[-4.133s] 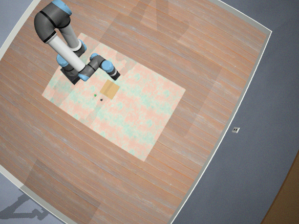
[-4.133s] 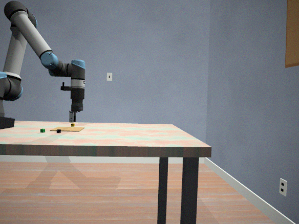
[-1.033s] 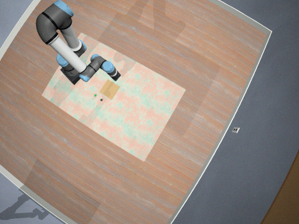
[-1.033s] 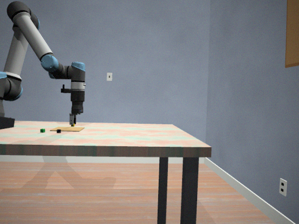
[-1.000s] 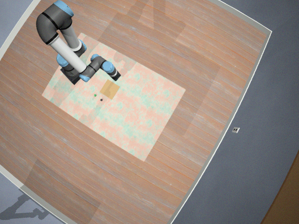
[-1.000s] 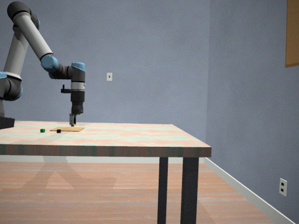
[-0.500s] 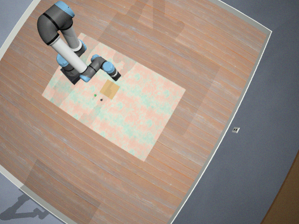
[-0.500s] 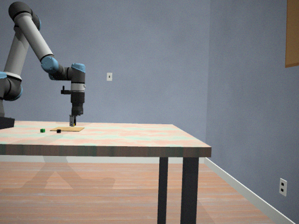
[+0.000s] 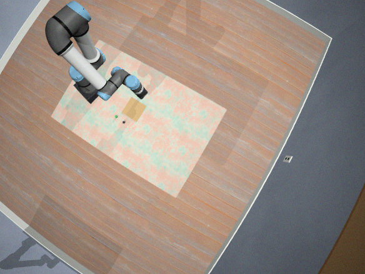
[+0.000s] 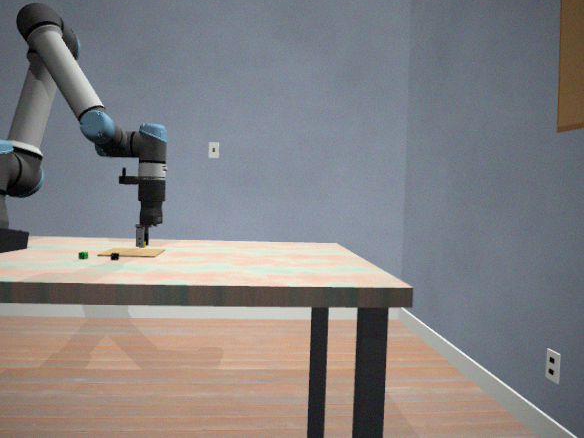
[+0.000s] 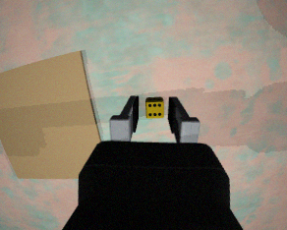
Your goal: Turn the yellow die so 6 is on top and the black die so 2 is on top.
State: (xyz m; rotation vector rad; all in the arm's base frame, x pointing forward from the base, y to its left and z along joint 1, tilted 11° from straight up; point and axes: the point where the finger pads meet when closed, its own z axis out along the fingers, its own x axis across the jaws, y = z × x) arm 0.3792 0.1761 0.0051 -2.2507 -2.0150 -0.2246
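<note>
The yellow die (image 11: pixel 154 108) (image 10: pixel 144 244) lies off the mat, with a six-pip face up towards the wrist camera; the arm hides it in the top view. My gripper (image 11: pixel 153 107) (image 10: pixel 142 246) is partly open and low, one finger on each side of the yellow die, with a gap on both sides. The tan mat (image 9: pixel 134 110) (image 10: pixel 132 252) (image 11: pixel 44 113) lies flat on the table beside the gripper. The black die (image 9: pixel 124 122) (image 10: pixel 115 256) and the green die (image 9: pixel 116 116) (image 10: pixel 83 255) stand apart on the table outside the mat; their top faces are too small to read.
The mottled pink and green table (image 9: pixel 175 131) (image 10: pixel 260 270) carries the arm's base (image 9: pixel 85 92). In the top view the black and green dice are on the mat's lower left side, and the gripper is on its upper right side. The mat's edge is left of the fingers in the wrist view.
</note>
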